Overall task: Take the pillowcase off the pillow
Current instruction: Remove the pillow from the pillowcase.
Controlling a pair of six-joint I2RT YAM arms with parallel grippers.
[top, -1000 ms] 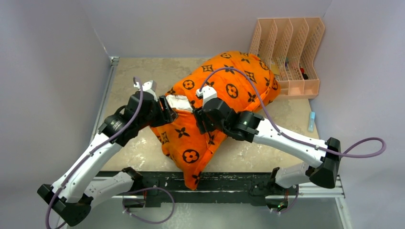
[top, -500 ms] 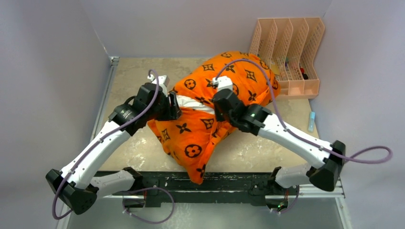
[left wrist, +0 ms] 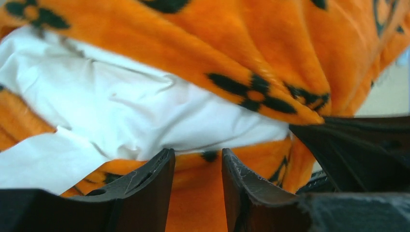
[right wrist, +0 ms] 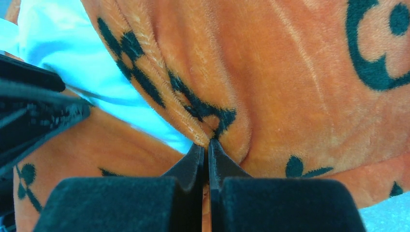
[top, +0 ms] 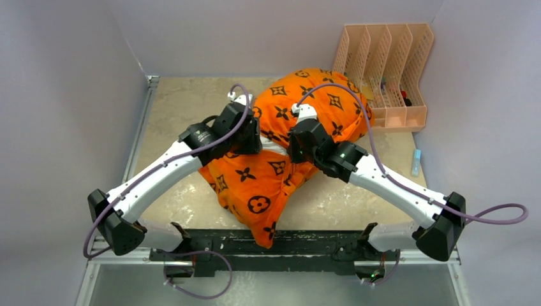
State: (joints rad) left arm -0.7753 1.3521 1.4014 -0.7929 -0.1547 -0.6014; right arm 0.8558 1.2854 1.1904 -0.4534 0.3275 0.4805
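The orange pillowcase [top: 319,102] with black motifs lies bunched across the table's middle, its loose end hanging toward the front edge. A strip of the white pillow [top: 273,145] shows at its opening, and is broad in the left wrist view [left wrist: 121,111]. My right gripper [top: 295,150] is shut on the folded hem of the pillowcase [right wrist: 290,96], its fingertips pinching it [right wrist: 209,143]. My left gripper [top: 252,136] faces the opening from the left. It stands open [left wrist: 196,157], with orange pillowcase [left wrist: 270,43] behind the gap and the pillow just beyond its tips.
A peach file rack [top: 383,64] stands at the back right, touching the pillowcase's far end. A small blue item [top: 416,162] lies by the right wall. Grey walls close in the left, back and right. A black rail [top: 319,242] runs along the front edge.
My left arm swung right and away from me, up to the pillowcase's opening. My right gripper moved a little farther back and shut on the hem. Less white pillow shows from above.
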